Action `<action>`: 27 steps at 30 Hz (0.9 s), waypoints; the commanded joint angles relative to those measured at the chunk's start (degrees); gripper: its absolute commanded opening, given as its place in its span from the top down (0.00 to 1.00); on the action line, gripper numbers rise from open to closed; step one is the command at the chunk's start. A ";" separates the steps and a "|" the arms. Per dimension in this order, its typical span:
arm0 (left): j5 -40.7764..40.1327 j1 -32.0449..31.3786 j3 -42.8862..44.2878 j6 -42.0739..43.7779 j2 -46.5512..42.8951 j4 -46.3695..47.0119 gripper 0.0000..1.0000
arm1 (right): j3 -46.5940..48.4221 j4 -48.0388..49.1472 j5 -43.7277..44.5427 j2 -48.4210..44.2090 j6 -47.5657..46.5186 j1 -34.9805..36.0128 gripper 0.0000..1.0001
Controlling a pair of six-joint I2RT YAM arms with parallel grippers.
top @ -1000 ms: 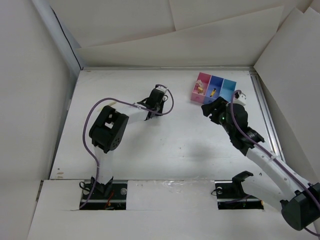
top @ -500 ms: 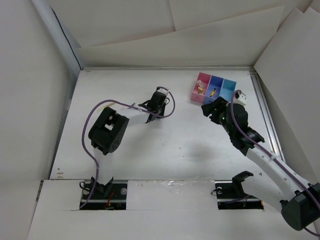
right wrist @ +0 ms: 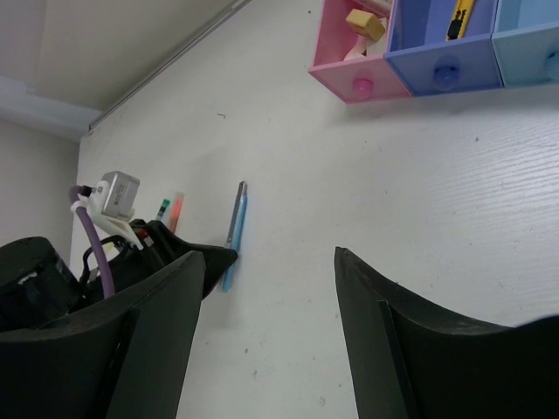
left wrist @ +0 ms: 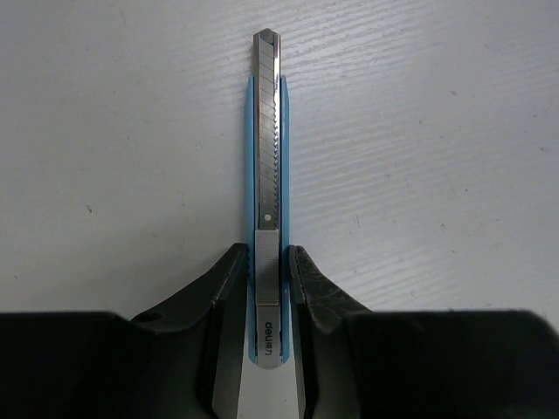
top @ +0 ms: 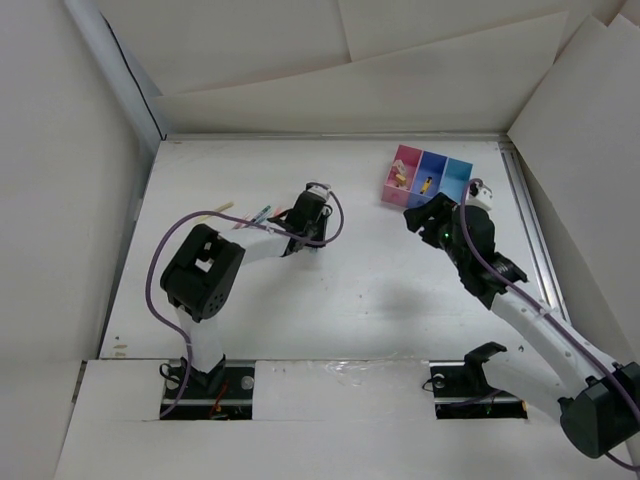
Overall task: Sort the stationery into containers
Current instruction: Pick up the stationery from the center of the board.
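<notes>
My left gripper (top: 312,235) points down at the table's middle and is shut on a thin light-blue utility knife (left wrist: 266,131); both fingers press its sides near its rear end. The knife lies flat on the table and also shows in the right wrist view (right wrist: 234,229). My right gripper (top: 425,215) is open and empty, hovering just in front of the containers. The three joined bins are pink (top: 403,170), dark blue (top: 432,178) and light blue (top: 458,178). The pink bin holds beige and pink eraser blocks (right wrist: 365,22). The dark blue bin holds a yellow item (right wrist: 460,16).
A green pen (top: 262,212) and a pale yellow pencil (top: 220,208) lie on the table left of my left gripper. A pinkish-orange pen (right wrist: 176,209) shows beside the green one. Raised white walls enclose the table on the far, left and right sides.
My left arm has swung its elbow down and left, uncovering the green pen and yellow pencil; its gripper shifted slightly nearer. The right arm has barely moved.
</notes>
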 commanded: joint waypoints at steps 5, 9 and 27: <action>4.07 -0.31 -0.61 -1.50 -6.74 0.33 0.91 | -0.19 3.43 -0.45 1.11 0.22 -0.85 0.33; 6.79 -0.31 -0.61 -2.03 -8.85 0.86 0.91 | -0.19 3.43 -2.63 2.69 0.22 -0.85 0.32; 14.70 -9.80 1.68 -3.26 -11.14 6.13 0.91 | 4.29 6.68 -16.27 12.00 -1.45 0.29 0.22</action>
